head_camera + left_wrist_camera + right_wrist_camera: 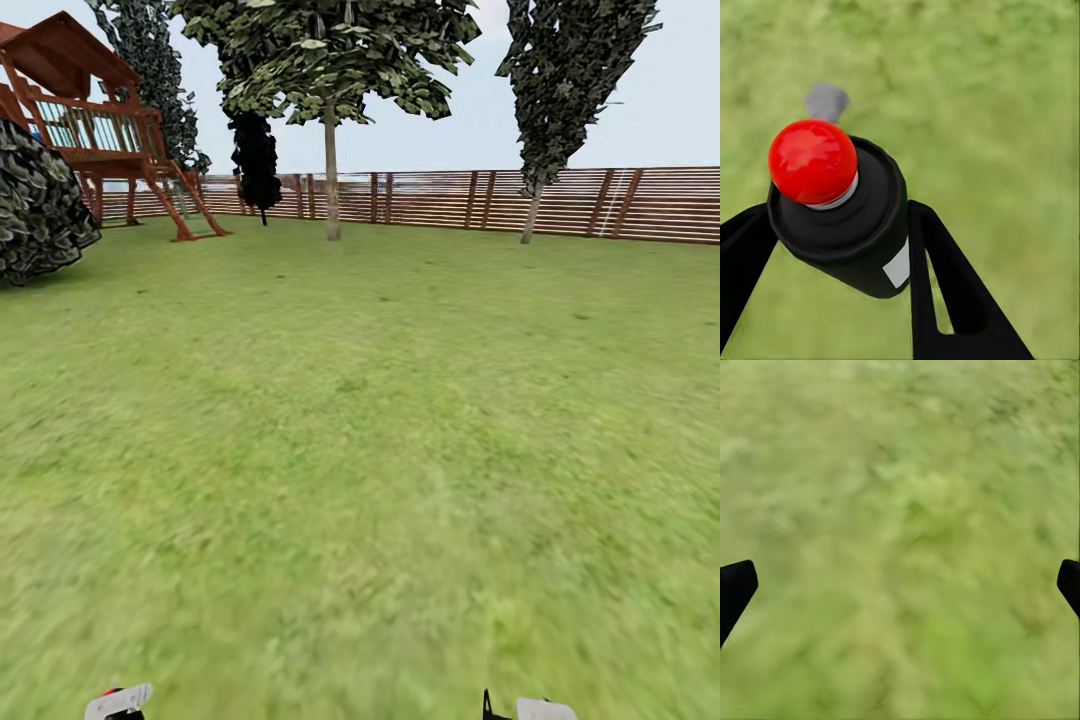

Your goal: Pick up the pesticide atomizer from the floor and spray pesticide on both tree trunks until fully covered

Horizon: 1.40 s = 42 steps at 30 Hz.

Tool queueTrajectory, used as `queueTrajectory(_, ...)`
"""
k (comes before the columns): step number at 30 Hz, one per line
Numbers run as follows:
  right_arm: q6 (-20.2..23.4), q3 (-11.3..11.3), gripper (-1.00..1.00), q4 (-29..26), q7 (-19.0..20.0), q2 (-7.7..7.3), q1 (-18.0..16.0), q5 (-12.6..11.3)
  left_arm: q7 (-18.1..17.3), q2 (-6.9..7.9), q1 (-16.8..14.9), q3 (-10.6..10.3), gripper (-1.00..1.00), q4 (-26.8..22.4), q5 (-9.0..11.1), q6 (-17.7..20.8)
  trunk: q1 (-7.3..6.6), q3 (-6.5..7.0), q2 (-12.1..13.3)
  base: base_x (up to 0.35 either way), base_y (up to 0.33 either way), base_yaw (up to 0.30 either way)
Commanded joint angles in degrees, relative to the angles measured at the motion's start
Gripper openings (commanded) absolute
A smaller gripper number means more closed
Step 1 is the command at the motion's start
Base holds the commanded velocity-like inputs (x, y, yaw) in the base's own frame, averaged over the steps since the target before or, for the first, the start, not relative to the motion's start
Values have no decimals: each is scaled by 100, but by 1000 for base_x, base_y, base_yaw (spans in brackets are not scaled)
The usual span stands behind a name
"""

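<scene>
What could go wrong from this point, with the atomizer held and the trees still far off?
1. The left gripper pinches the pesticide atomizer only by its sides, tilted; bumps on the drive could shift it.
2. Both tree trunks stand far across the lawn by the fence; spraying from here would likely miss.
3. The right gripper is open over grass, so no backup hold is ready.

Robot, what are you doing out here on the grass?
The robot stands on the lawn of a fenced garden. Its left end effector is shut on the pesticide atomizer, a black can with a red top. The right end effector is open and holds nothing, with grass below it. Two trees stand far ahead by the wooden fence, so no spraying yet. A wooden play tower is at the far left.
</scene>
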Motion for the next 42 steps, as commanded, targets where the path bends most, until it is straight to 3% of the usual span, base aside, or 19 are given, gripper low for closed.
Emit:
queueTrajectory(1, 0, 0, 100, 0, 0, 0, 0, 0, -12, 5, 0, -1, -100, -2, 0, 0, 0, 0, 0, 335, 0, 0)
queueTrajectory(27, 0, -1, 100, 8, 7, 0, 1, 0, 3, 14, 50, 7, -100, 3, 0, 2, 0, 0, 0, 334, 0, 3)
queueTrajectory(42, 0, -9, 100, 0, -9, -16, 2, 0, 3, -21, 53, 3, -100, 3, 0, 0, 0, 0, 0, 338, 0, 212)
